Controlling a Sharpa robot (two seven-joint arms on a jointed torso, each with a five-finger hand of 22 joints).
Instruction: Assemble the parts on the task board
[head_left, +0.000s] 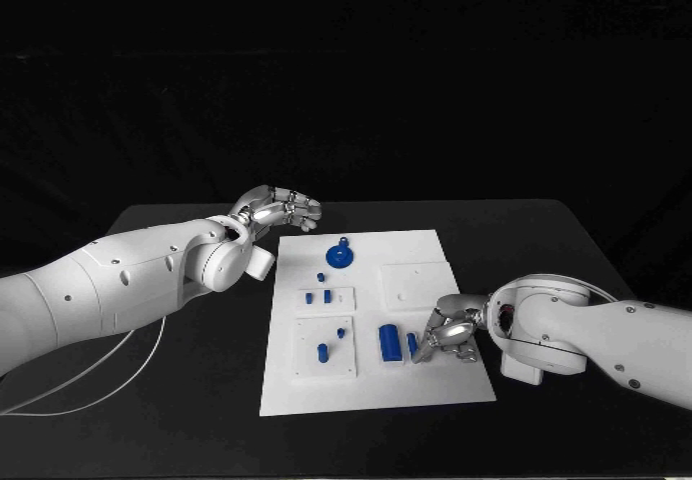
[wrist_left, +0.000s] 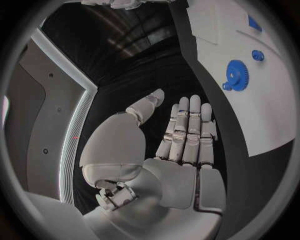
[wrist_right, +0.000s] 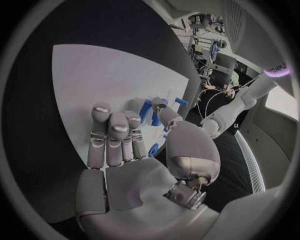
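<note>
Black desk (head_left: 173, 400) carrying the white task board (head_left: 411, 385). Right hand (head_left: 450, 335) hovers over the board's near right portion, fingers part open and empty above the blue parts. Left hand (head_left: 277, 210), fingers apart and empty, hovers off the board's far left corner, near the blue gear (head_left: 340, 255).

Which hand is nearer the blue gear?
Left. The left hand hovers just off the board beside the blue gear; the right hand is at the board's near right.
</note>
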